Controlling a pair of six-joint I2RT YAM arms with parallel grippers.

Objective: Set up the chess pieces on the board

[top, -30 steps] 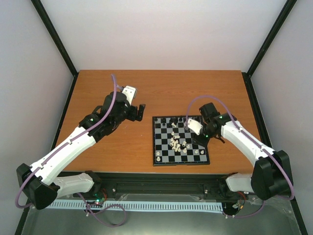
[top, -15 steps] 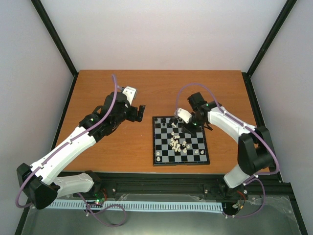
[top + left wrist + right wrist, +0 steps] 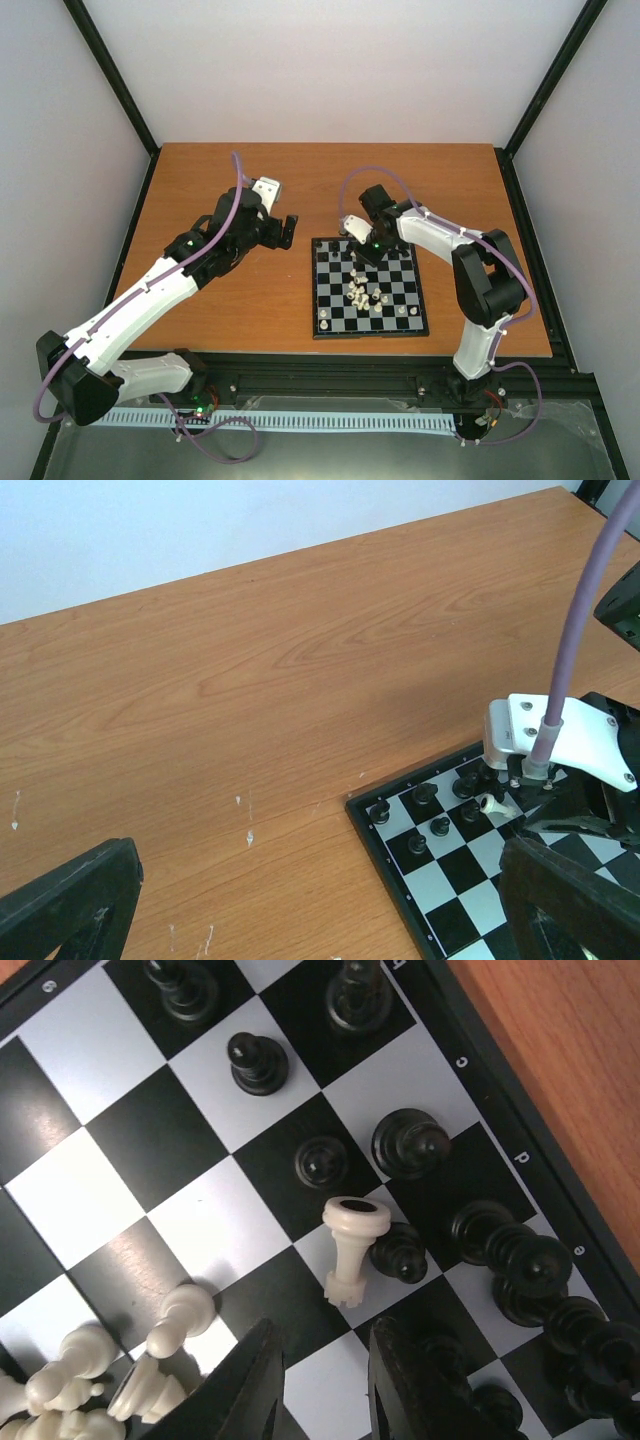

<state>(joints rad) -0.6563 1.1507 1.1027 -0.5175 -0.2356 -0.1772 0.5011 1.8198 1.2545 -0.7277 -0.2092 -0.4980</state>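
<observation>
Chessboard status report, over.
Left gripper open, off the board. Right gripper slightly open, empty, above the black end. One cream piece lying tipped among black pieces; other cream pieces heaped mid-board.

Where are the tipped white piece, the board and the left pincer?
tipped white piece (image 3: 348,1252), right wrist view, on its stem.
board (image 3: 366,334), top external view, on its near border.
left pincer (image 3: 289,230), top external view, between its fingertips.

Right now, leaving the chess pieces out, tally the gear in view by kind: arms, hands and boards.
Arms: 2 (left arm, right arm)
Hands: 2 (left hand, right hand)
Boards: 1 (board)
Total: 5
</observation>
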